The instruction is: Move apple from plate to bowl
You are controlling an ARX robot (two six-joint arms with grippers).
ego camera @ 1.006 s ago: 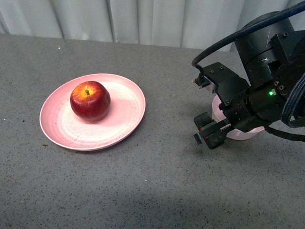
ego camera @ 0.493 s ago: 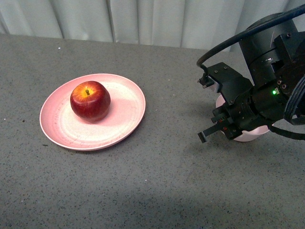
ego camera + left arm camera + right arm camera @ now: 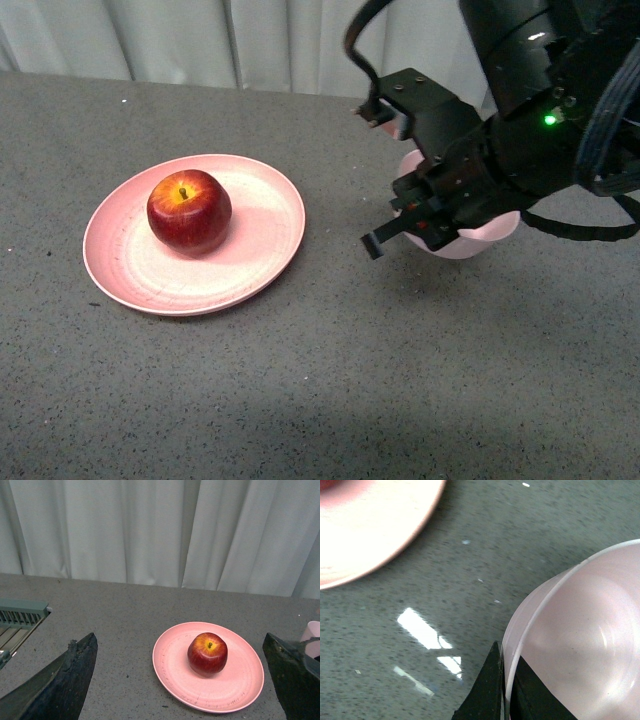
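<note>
A dark-red apple [image 3: 188, 210] [image 3: 207, 654] sits near the middle of the salmon-pink plate [image 3: 268, 250] [image 3: 172, 672], whose edge also shows in the right wrist view [image 3: 365, 525]. To the right of the plate, my right gripper [image 3: 415, 225] [image 3: 506, 680] is shut on the rim of the pale pink bowl [image 3: 470, 242] [image 3: 580, 645], one finger inside and one outside. The arm hides most of the bowl in the front view. My left gripper [image 3: 180, 639] is open and well back from the plate, which shows between its fingers. It is out of the front view.
A grey speckled tabletop [image 3: 300, 400] carries everything, with a pale curtain [image 3: 200, 40] along its far edge. A grey ridged object [image 3: 22, 612] shows at the edge of the left wrist view. A sliver of the bowl [image 3: 313, 635] appears there too.
My right arm has carried the bowl leftwards and further back, closer to the plate. The apple and the plate have not moved.
</note>
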